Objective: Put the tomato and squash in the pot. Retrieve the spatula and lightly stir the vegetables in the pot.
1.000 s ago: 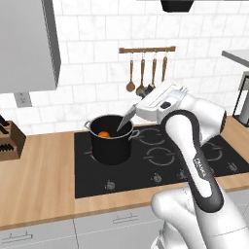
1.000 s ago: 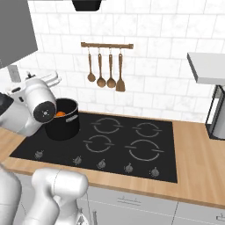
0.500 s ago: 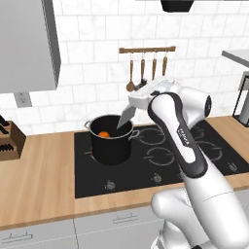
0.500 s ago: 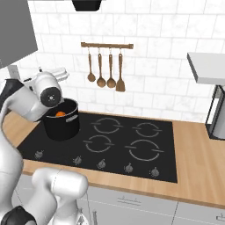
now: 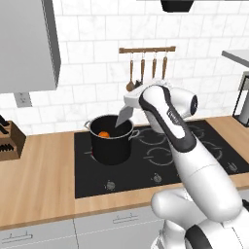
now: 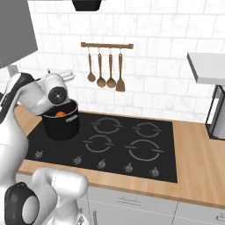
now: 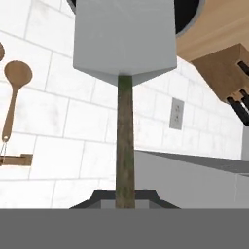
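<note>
With the pincer [image 7: 125, 203] pinching the spatula [image 5: 124, 115] by its handle, you are dipping its blade into the pot [image 5: 111, 141] on the hob, so be sweeping gently, clear of the rim.

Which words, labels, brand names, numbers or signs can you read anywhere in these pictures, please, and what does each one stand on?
One marking only: small dark lettering on the robot arm's forearm in the left base view, too small and blurred to read.
No readable text on the pot, the spatula, the hob, the wall tiles or the knife block.
</note>
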